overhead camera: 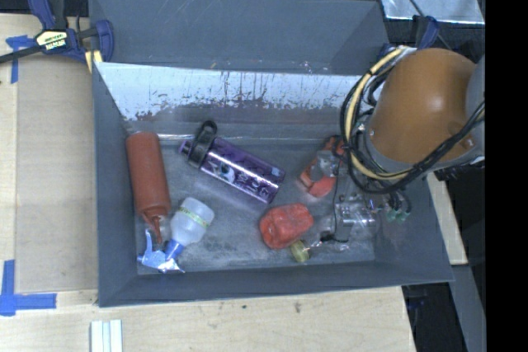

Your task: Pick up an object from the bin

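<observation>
Down at the right end of the grey bin point(247, 37), near the front wall: gripper point(345, 220) low under the arm's orange cover point(421, 107), just right of a lumpy red thing point(286, 227) on the floor, with a small yellow-green bit point(299, 252) just beside both. Can't tell how wide it's spread, honestly. Orange-red item point(318, 177) just behind. Further left: purple bottle point(235, 167) slantwise mid-bin, brownish-red cylinder point(147, 173) by the left wall, clear little bottle point(190, 222) and blue scrap point(158, 258) front left.

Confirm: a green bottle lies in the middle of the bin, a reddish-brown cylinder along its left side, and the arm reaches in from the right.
One point is wrong: in the camera view the bottle in the middle of the bin is purple, not green. The reddish-brown cylinder lies along its left side and the arm reaches in from the right.
</observation>
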`<state>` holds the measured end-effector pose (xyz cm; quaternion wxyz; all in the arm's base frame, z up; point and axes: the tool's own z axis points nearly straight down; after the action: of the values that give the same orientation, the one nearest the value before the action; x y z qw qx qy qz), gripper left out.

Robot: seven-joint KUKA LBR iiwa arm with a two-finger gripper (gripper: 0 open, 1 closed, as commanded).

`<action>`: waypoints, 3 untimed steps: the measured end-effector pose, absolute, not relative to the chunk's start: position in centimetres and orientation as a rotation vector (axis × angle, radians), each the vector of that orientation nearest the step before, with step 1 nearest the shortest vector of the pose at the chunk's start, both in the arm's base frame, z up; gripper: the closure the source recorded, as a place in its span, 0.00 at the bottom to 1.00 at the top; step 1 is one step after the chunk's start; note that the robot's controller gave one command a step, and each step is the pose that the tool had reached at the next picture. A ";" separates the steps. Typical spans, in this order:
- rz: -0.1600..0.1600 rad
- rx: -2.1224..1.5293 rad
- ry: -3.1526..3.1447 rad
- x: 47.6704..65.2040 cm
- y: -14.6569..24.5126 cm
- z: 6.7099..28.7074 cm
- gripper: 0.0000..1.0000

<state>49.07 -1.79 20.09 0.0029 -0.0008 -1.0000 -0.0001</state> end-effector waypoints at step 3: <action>0.001 0.240 -3.135 50.9 0.9 10.4 0.00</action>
<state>50.94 0.88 10.40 -0.0012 0.0762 -0.9971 0.0004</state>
